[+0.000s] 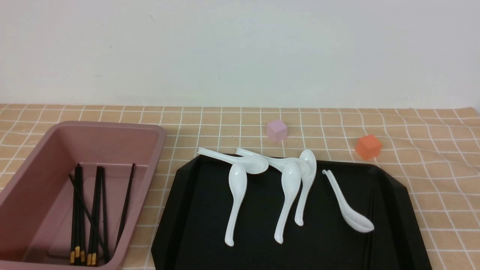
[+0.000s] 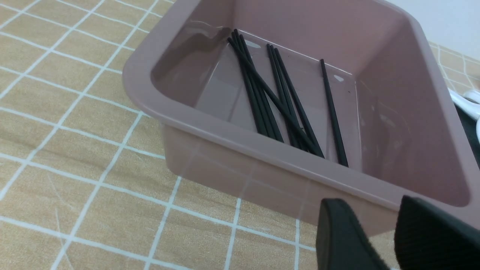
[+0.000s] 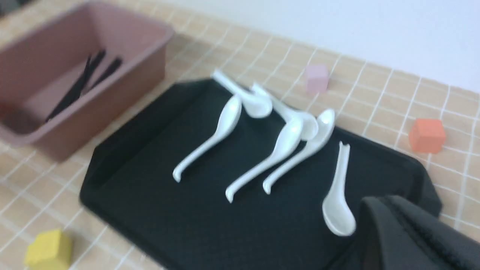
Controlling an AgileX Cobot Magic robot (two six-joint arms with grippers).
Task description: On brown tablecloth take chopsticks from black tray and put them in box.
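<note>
One wrinkled, white-gridded brown tablecloth (image 1: 225, 123) runs back to a pale wall (image 1: 240, 52).

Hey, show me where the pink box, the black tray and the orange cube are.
box (image 1: 108, 125), front view, on its far rim.
black tray (image 1: 326, 243), front view, on bare floor near the front.
orange cube (image 1: 368, 147), front view, middle of the cube.
</note>
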